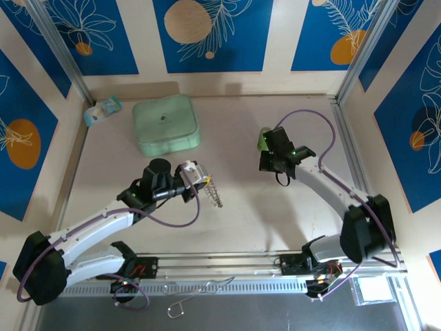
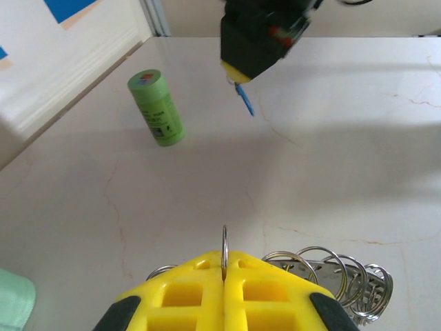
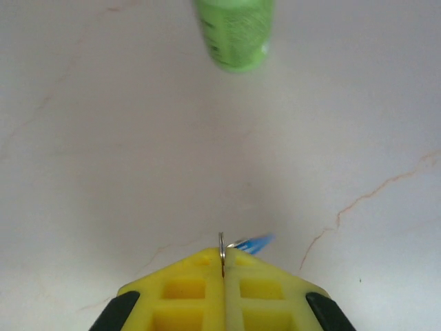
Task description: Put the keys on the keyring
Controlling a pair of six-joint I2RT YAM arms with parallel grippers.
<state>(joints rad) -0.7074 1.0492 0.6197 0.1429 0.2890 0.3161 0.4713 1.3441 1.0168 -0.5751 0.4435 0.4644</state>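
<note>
**Both pincers pinched tight, key and ring held apart over the table**

The left gripper (image 2: 224, 263) has its yellow fingers pressed together on one thin loop of the keyring (image 2: 337, 277). The rest of the keyring's silvery coils bunch just to the right of the fingertips, cut off by the bottom edge of the left wrist view. From above, the keyring (image 1: 213, 194) hangs near the middle of the table (image 1: 262, 221).

The right gripper (image 3: 222, 261) is also squeezed tight, pinching a thin metal sliver with the blue key (image 3: 253, 243) poking out just beside it. It is hard to make out whether that sliver is the key's own shaft. Seen from the left wrist, the blue key (image 2: 243, 98) dangles below the right gripper's tip, well apart from the keyring.

A green cylinder (image 1: 264, 138) stands upright just beside the right gripper, toward the far right of the table. Its label carries a small printed panel, too small to read. A mint-green case (image 1: 165, 125) lies near the far edge, and a small packet (image 1: 103, 110) sits in the far left corner
</note>
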